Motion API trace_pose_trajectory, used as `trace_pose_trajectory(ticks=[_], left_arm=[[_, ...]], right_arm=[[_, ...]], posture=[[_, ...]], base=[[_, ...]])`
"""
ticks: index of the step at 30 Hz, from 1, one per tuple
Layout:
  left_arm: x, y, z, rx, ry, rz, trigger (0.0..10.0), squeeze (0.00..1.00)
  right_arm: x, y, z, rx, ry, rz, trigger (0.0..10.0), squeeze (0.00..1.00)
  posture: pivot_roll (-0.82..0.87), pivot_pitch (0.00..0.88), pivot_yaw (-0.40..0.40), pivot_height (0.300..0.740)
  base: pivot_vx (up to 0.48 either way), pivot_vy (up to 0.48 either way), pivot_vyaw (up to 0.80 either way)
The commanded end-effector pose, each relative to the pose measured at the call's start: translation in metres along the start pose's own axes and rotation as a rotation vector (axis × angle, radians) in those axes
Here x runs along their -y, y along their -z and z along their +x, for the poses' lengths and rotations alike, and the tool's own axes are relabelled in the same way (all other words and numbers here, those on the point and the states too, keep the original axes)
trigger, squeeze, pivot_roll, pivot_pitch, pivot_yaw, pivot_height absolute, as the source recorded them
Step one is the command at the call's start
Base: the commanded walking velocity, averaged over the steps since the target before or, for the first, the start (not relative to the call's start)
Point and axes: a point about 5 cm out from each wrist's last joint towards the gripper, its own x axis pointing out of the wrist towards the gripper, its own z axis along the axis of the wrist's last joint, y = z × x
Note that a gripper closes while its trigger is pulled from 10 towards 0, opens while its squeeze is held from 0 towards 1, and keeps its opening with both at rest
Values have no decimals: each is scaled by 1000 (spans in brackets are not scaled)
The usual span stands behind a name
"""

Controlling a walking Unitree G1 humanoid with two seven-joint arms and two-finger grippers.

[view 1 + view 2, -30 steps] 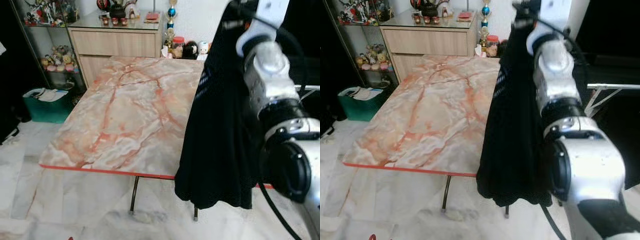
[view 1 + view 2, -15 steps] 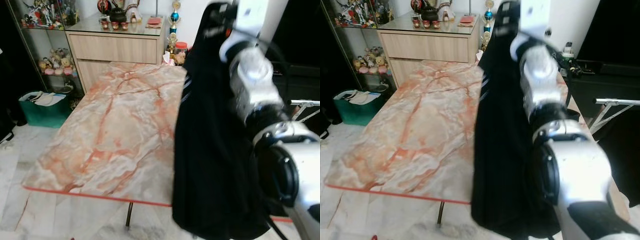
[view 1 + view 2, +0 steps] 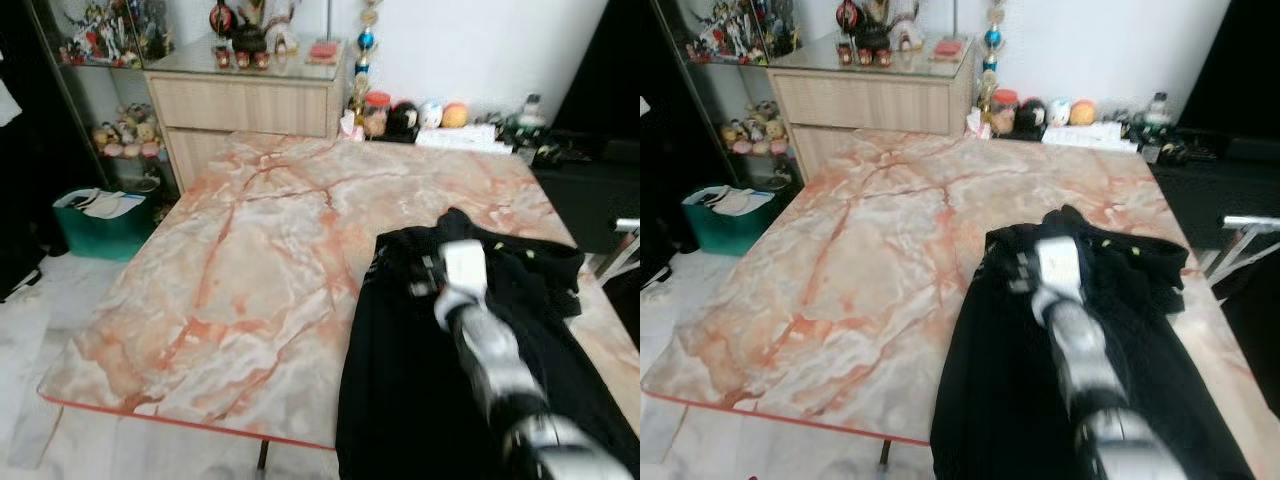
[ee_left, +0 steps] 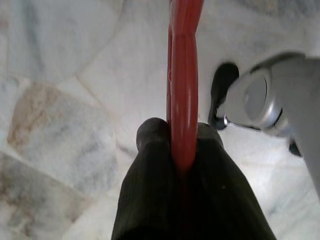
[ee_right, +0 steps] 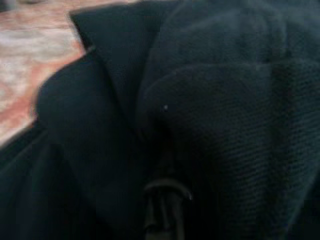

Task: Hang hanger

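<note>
Hanger: red plastic hanger (image 4: 184,85), clamped between left gripper (image 4: 183,150) fingers.
Garment: black cloth garment (image 3: 520,330), 4 o'clock on table.
Right gripper (image 3: 432,275): on garment; fingers' spread, cannot tell.
Surface: pink-veined marble table (image 3: 250,270).
Room: wooden sideboard (image 3: 250,100), 12 o'clock.
Writing: illegible.

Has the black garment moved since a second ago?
Yes. The black garment was held up in the air beside the marble table; it now lies spread on the tabletop's right side, with the right tool down on it.

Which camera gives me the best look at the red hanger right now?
The left wrist view: the red hanger runs up the middle, clamped in the jaws of the left gripper above the pale floor. The eye views and the right wrist view show the black garment on the marble table.
</note>
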Motion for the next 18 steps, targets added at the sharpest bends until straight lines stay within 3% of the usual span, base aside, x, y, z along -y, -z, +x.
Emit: trace_pose_trajectory(ticks=[1, 2, 3, 8, 11, 13, 18], left_arm=[[-4, -1, 0, -2, -3, 40, 10000, 0], [-5, -2, 0, -1, -3, 40, 10000, 0], [-5, -3, 0, 2, -3, 39, 10000, 0], [2, -10, 1, 22, 2, 29, 10000, 0], [5, -11, 2, 24, 4, 31, 10000, 0], [7, -14, 2, 28, 7, 32, 10000, 0], [-8, -17, 1, 20, -7, 55, 10000, 0]], right_arm=[[-11, -29, -6, 106, -6, 4, 10000, 0], [-11, -29, -11, 112, 1, -1, 10000, 0], [-11, -28, -16, 121, 25, -11, 10000, 1000], [-7, -24, -38, 145, 150, 26, 10000, 1000], [-9, -21, -46, 136, 161, 35, 10000, 1000], [-15, -22, -61, 113, 168, 55, 10000, 1000], [-15, -12, -72, 33, 224, 53, 10000, 1000]], posture=[[17, 0, 33, 740], [17, 0, 33, 740], [19, 0, 28, 740], [15, 0, 22, 740], [17, 0, 19, 740], [17, 0, 17, 740], [10, 0, 17, 740]], base=[[0, 0, 0], [0, 0, 0], [0, 0, 0], [0, 0, 0], [0, 0, 0], [0, 0, 0], [0, 0, 0]])
